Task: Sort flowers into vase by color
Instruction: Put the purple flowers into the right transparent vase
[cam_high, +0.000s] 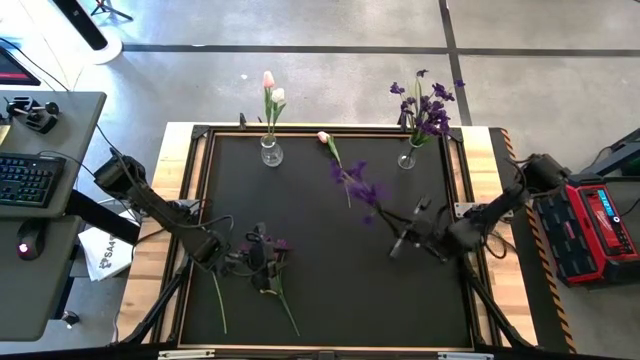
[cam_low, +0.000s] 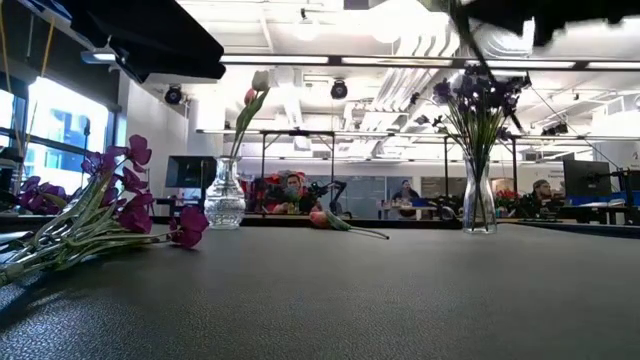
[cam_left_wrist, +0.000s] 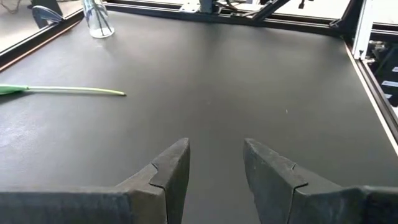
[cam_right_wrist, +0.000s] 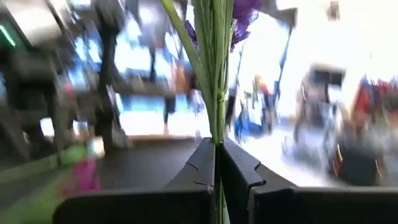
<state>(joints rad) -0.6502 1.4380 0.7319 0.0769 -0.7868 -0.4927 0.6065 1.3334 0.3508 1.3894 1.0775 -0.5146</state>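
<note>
Currently: right end effector (cam_right_wrist: 219, 163) clamped on purple flower stem (cam_right_wrist: 217, 74), lifted above right half of black tabletop (cam_high: 320, 250), bloom (cam_high: 366, 190) toward centre. Left end effector (cam_left_wrist: 214, 168) partly open, holding nothing, low over near-left area beside purple flowers lying flat (cam_high: 268, 262). Pink tulip (cam_high: 330, 146) lying between two glass vases at far edge: left vase (cam_high: 270, 150) with pink and white tulips, right vase (cam_high: 407, 157) with purple blooms. Beyond: office space, ceiling lights, seated people.

Keyboard (cam_high: 28, 178) and mouse (cam_high: 24, 247) sitting on grey side desk (cam_high: 50, 290); red case (cam_high: 598, 225) lying beside worktop (cam_high: 320, 250).
</note>
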